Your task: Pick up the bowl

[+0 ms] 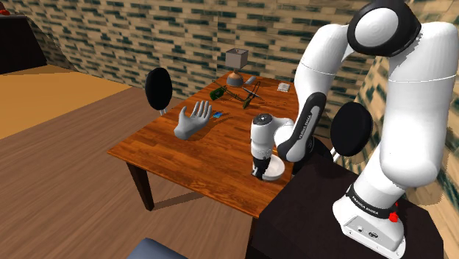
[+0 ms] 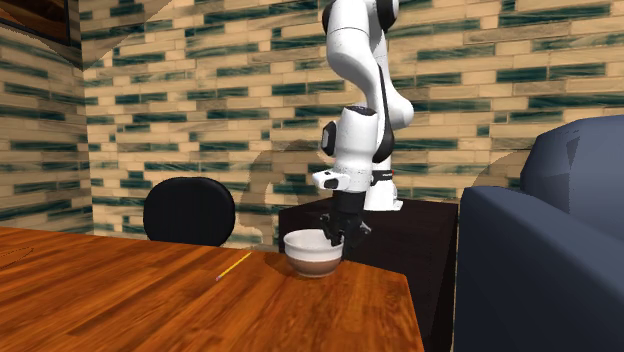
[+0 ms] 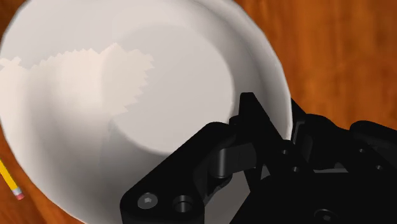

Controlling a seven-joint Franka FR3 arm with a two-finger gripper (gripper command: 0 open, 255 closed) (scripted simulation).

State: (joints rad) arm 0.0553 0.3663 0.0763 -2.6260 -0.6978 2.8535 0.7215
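Observation:
A white bowl [image 1: 274, 170] stands on the wooden table [image 1: 184, 158] near the edge closest to the stand. In the second exterior view the bowl [image 2: 313, 252] sits at the table's far right corner, with my black gripper [image 2: 333, 238] coming down onto its rim. My gripper [image 1: 259, 171] is shut on the bowl's rim. The wrist view has one finger [image 3: 248, 108] inside the bowl [image 3: 114, 95] and the other outside its wall, so my gripper [image 3: 278, 121] clasps the rim. The bowl rests on the table.
A yellow pencil [image 2: 233, 265] lies on the table beside the bowl. Farther off are a grey hand model [image 1: 191, 121], a small lamp [image 1: 235, 65] and scattered small items. Black chairs [image 1: 158, 88] flank the table. A blue sofa [image 2: 540, 250] stands close by.

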